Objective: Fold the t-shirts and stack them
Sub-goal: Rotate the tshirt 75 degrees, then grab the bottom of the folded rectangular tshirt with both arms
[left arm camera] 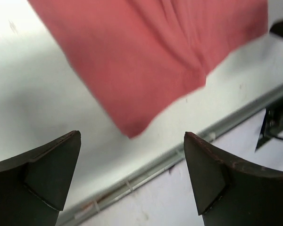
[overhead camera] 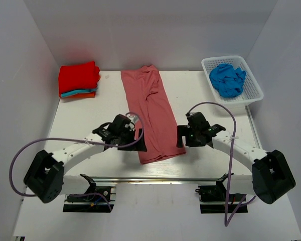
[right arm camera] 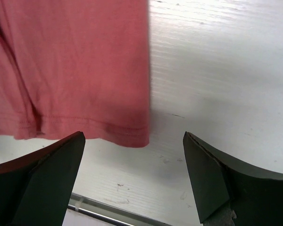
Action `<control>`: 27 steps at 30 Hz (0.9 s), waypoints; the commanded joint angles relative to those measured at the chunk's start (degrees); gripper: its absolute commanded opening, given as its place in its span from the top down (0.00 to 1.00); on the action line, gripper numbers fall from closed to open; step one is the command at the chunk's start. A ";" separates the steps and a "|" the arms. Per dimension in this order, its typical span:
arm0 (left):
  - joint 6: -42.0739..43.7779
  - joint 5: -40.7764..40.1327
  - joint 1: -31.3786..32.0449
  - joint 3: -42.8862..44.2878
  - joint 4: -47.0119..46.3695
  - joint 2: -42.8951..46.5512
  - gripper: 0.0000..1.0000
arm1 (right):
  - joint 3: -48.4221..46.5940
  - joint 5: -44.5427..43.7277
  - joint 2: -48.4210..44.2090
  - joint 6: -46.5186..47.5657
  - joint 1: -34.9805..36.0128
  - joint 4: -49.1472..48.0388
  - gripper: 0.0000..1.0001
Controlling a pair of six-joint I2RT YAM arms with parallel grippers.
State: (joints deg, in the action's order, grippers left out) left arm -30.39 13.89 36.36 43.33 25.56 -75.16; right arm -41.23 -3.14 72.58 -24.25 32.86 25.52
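Both pairs are spread wide, gripping nothing. The left fingers are hovering just beside the near left corner of the dusty rose t-shirt, and the right fingers are hovering beside its near right corner, likely so each can be taking a hem corner for the next fold. The shirt is lying as a long strip along the middle of the desk. The folded t-shirts are sitting stacked at the far left, and a blue t-shirt is waiting in the basket.

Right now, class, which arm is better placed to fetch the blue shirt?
Probably the right: the blue shirt lies in the basket on that arm's side, far right, and the right hand is open.
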 commanded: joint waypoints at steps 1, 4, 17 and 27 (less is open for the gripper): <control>-4.67 -1.94 2.48 -3.60 3.00 3.61 0.00 | 0.63 5.41 -1.12 2.01 -0.78 -2.57 0.10; -5.38 -0.80 5.29 -4.13 3.53 1.16 0.02 | 0.72 7.00 0.37 1.84 -0.96 -2.84 0.10; -4.32 -4.05 12.16 0.26 3.00 -12.38 0.20 | 3.96 7.88 1.43 0.61 -1.48 -3.37 0.10; -3.80 -8.27 12.68 0.35 3.80 -13.87 0.58 | 7.48 7.53 4.06 -1.67 -1.66 -10.21 0.18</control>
State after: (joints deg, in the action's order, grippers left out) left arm -35.18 9.02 48.66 45.12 29.32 -87.57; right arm -35.53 4.51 74.85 -24.51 31.46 19.53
